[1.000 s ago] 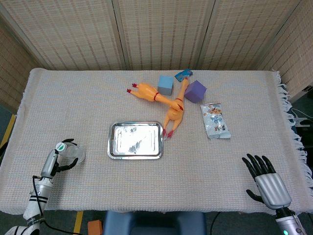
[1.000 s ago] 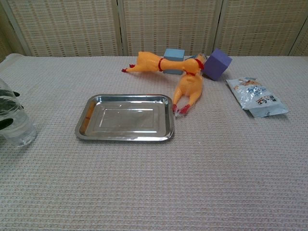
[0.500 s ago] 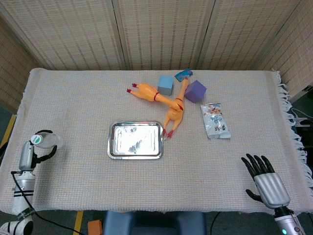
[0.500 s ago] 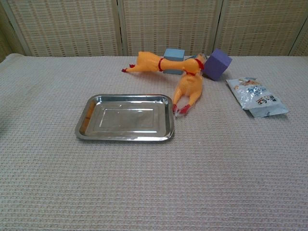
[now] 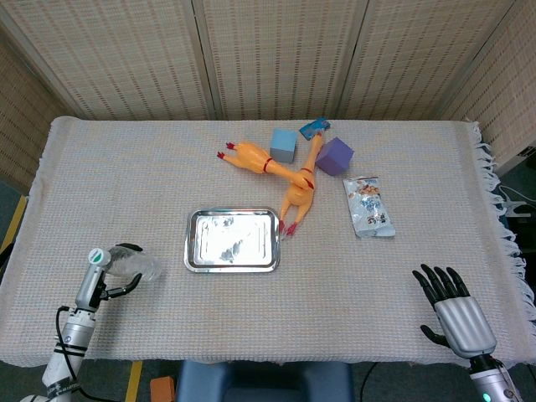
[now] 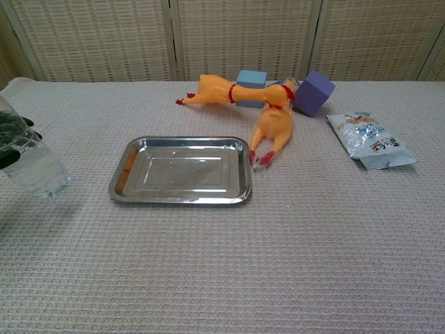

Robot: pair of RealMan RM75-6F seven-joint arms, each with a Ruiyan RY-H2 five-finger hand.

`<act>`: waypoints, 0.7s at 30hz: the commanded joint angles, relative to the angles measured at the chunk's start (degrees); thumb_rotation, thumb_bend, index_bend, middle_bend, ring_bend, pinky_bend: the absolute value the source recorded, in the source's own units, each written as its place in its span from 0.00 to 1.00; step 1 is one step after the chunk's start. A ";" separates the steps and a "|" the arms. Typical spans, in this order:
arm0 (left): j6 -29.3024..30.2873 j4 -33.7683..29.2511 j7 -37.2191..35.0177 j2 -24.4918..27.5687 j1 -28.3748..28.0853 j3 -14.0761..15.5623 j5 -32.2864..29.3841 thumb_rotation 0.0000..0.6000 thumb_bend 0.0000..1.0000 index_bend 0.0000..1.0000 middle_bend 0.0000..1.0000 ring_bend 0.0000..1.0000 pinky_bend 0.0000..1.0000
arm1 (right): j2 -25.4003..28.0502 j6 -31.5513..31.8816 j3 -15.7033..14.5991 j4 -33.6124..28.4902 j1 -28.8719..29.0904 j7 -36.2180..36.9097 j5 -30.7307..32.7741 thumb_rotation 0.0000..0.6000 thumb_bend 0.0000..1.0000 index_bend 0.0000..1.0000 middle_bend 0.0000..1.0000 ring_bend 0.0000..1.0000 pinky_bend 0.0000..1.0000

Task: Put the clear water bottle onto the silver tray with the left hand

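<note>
The clear water bottle point(image 5: 132, 267) with a green-and-white cap is in my left hand point(image 5: 117, 283), whose dark fingers wrap its body. It leans over the table's near left part, a short way left of the silver tray point(image 5: 190, 243). In the chest view the bottle point(image 6: 33, 164) shows at the left edge, tilted, with my left hand's fingers point(image 6: 15, 141) around it and the tray point(image 6: 181, 199) to its right. The tray has nothing in it. My right hand point(image 5: 456, 314) rests open at the near right, fingers spread.
Two orange rubber chickens point(image 5: 289, 180), a blue cube point(image 5: 283, 145) and a purple cube point(image 5: 334, 156) lie behind the tray. A silver snack packet point(image 5: 369, 206) lies to the right. The cloth's fringed edge point(image 5: 502, 226) runs down the right side.
My left hand swung the bottle out to the left, out of the chest view, then brought it back right, closer to the tray. The right hand stayed put.
</note>
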 commanded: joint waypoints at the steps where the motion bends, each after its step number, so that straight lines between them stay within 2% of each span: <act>1: -0.82 1.20 5.67 -0.03 -1.21 -2.20 -2.77 1.00 0.36 0.28 0.35 0.21 0.23 | 0.19 0.07 -0.11 -0.09 0.00 0.26 -0.19 1.00 0.11 0.00 0.00 0.00 0.00; 5: -4.20 6.60 8.12 -1.02 -2.67 -6.03 -8.89 1.00 0.36 0.28 0.34 0.20 0.22 | 0.34 0.23 -0.28 -0.13 -0.03 0.40 -0.52 1.00 0.11 0.00 0.00 0.00 0.00; 10: -4.96 6.61 5.81 -0.04 -2.81 -6.76 -9.40 1.00 0.36 0.28 0.34 0.20 0.22 | 0.21 -0.20 -0.55 -0.25 0.04 0.09 -0.58 1.00 0.11 0.00 0.00 0.00 0.00; 15: 2.61 -0.53 7.52 2.51 -2.20 -6.73 -3.35 1.00 0.36 0.28 0.34 0.20 0.22 | 0.08 -0.80 -0.61 -0.29 0.22 -0.30 -0.23 1.00 0.11 0.00 0.00 0.00 0.00; 19: 12.58 -3.14 16.19 1.66 -2.01 -9.08 1.09 1.00 0.36 0.27 0.33 0.20 0.21 | 0.18 -1.45 -0.76 -0.37 0.46 -0.36 -0.05 1.00 0.11 0.00 0.00 0.00 0.00; 21: 13.14 -3.55 17.74 1.34 -2.17 -8.94 1.41 1.00 0.36 0.26 0.32 0.20 0.21 | 0.24 -1.55 -0.77 -0.42 0.53 -0.31 -0.04 1.00 0.11 0.00 0.00 0.00 0.00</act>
